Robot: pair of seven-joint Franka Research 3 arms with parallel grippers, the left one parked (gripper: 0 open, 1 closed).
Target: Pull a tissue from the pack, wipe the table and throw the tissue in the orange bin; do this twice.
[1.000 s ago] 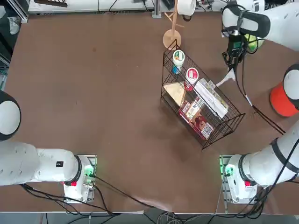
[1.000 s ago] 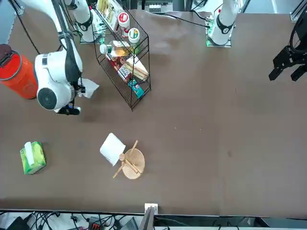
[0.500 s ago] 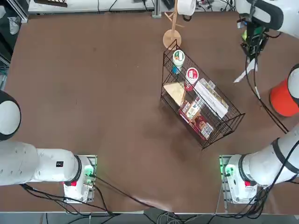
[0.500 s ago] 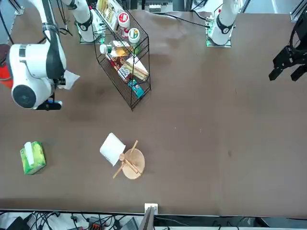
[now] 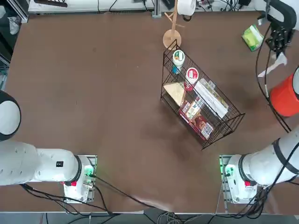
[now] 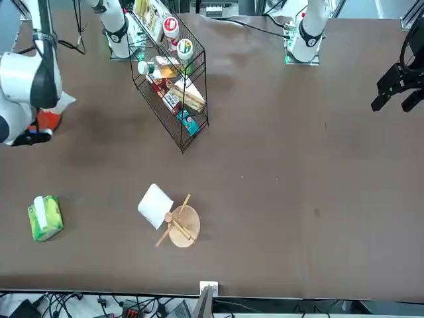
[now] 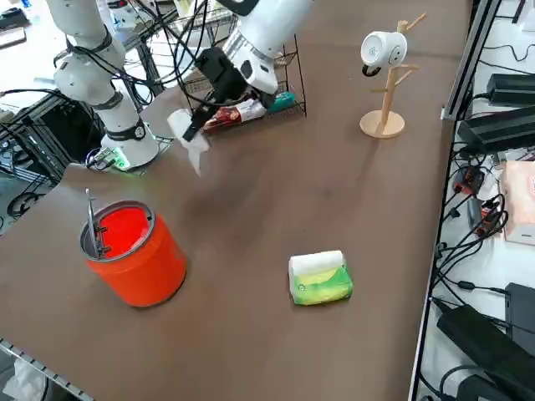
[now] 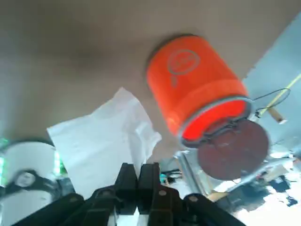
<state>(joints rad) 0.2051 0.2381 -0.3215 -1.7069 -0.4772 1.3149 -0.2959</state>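
Above the brown counter point(image 7: 276, 200), near the bright orange round plastic bin point(image 7: 134, 253), the right gripper point(image 7: 195, 127) hangs with its fingers point(image 8: 128, 181) pinched shut on a crumpled white tissue point(image 7: 188, 136) (it dangles clear of the counter). The yellow-green tissue pack point(image 7: 319, 278) lies well apart; the black wire grocery basket point(image 5: 198, 102) and wooden stand with white mug point(image 7: 383, 71) sit beyond.

Right arm: extended over the table's far right side, raised. Right gripper point(image 8: 138, 175): held aloft, fingers point(image 8: 127, 176) pressed together, a white tissue point(image 8: 101, 141) pinched between them.
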